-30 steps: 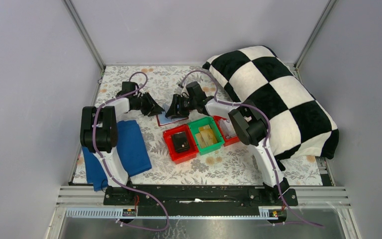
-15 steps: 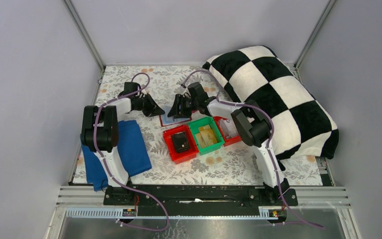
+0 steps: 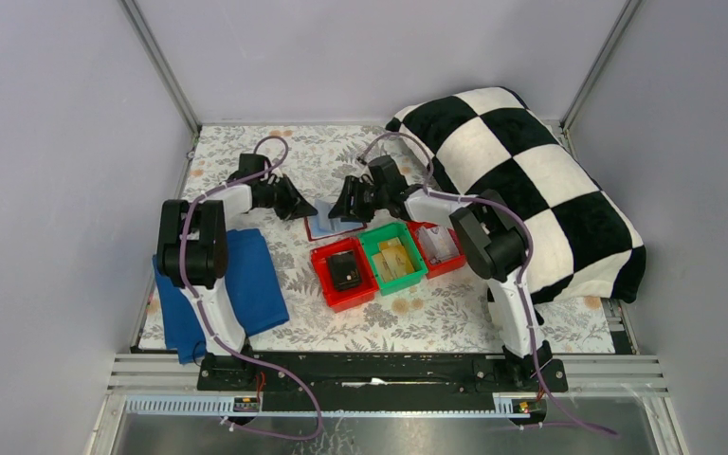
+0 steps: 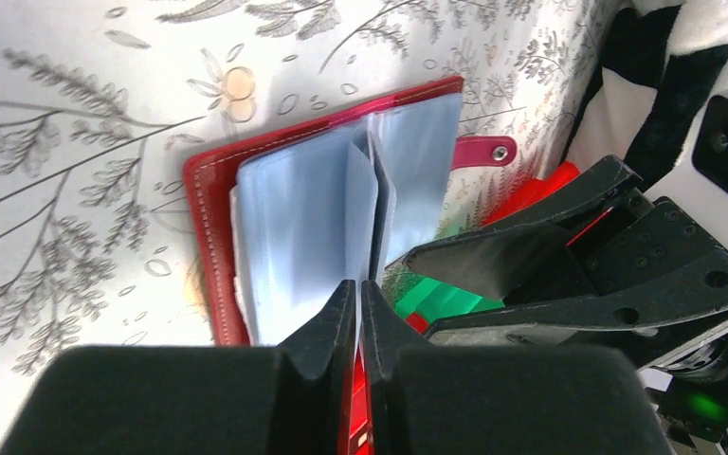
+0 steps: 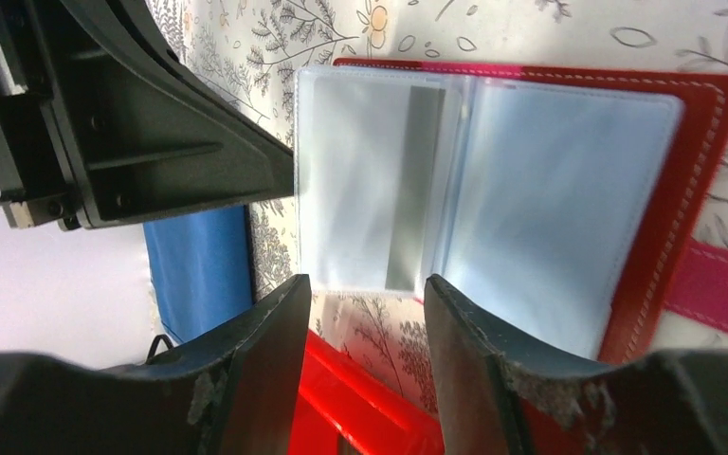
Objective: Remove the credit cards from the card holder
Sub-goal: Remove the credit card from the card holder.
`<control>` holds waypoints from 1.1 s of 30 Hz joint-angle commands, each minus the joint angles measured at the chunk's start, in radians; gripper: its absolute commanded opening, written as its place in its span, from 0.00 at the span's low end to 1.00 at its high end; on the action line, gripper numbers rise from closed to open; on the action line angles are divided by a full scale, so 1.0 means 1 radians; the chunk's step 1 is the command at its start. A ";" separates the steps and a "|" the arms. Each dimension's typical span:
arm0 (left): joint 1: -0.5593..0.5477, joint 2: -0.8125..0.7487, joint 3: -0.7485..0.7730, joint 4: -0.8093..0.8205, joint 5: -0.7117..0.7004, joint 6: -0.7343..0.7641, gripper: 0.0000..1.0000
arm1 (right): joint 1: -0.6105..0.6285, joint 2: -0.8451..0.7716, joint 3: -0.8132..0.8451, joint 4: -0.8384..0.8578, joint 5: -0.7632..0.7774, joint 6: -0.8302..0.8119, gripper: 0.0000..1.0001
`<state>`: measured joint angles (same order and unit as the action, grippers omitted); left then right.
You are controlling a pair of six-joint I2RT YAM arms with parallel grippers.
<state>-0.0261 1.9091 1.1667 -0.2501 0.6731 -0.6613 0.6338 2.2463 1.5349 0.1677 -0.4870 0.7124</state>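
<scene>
The card holder (image 4: 210,213) lies spread open and flat on the flowered table (image 3: 318,156), red cover down and pale blue pockets up. It sits just beyond the row of bins, where both arms can get at the pockets from opposite sides. The credit cards (image 5: 408,190) look not to be out yet; one with a grey stripe shows through the clear leaf on the left arm's side. The left claw (image 4: 357,289) reaches in from its side with its jaws pinched almost together on the edge of one upright pocket leaf. I'd guess that is to hold the leaf apart or to tug at what sits inside, though I cannot tell whether a card itself is between the pads. The right claw (image 5: 365,284) hangs just over the holder's other side, jaws spread wide with nothing in them, seemingly placed to pin the cover or to take a card once it slides free. The pink strap (image 4: 485,152) sticks out loose from the cover's edge. Nearer the arms stand a red bin (image 3: 318,261) with a black box (image 3: 346,270), a green bin (image 3: 415,248) with yellowish pieces, and another red bin (image 3: 441,270), likely the drop spots. A blue cloth (image 3: 256,284) lies to the left and a checked cushion (image 3: 521,161) to the right.
</scene>
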 commanded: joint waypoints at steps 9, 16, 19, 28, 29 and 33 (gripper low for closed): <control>-0.076 0.046 0.139 -0.006 0.040 -0.009 0.09 | -0.144 -0.138 -0.156 0.137 -0.016 0.057 0.56; -0.114 0.082 0.159 -0.011 0.027 -0.012 0.09 | -0.184 -0.164 -0.196 0.149 -0.024 0.053 0.56; -0.115 0.091 0.157 -0.011 0.021 -0.011 0.09 | -0.189 -0.169 -0.193 0.141 -0.028 0.044 0.56; -0.107 0.074 0.172 -0.091 -0.022 0.036 0.08 | -0.184 -0.163 -0.144 0.152 -0.091 0.056 0.54; -0.104 0.068 0.171 -0.101 -0.027 0.041 0.08 | -0.181 -0.159 -0.130 0.148 -0.097 0.057 0.53; -0.076 0.026 0.137 -0.100 -0.026 0.047 0.08 | -0.147 -0.140 -0.076 0.115 -0.111 0.034 0.53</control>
<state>-0.1329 1.9873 1.3014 -0.3382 0.6666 -0.6468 0.4530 2.1387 1.3750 0.2710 -0.5495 0.7647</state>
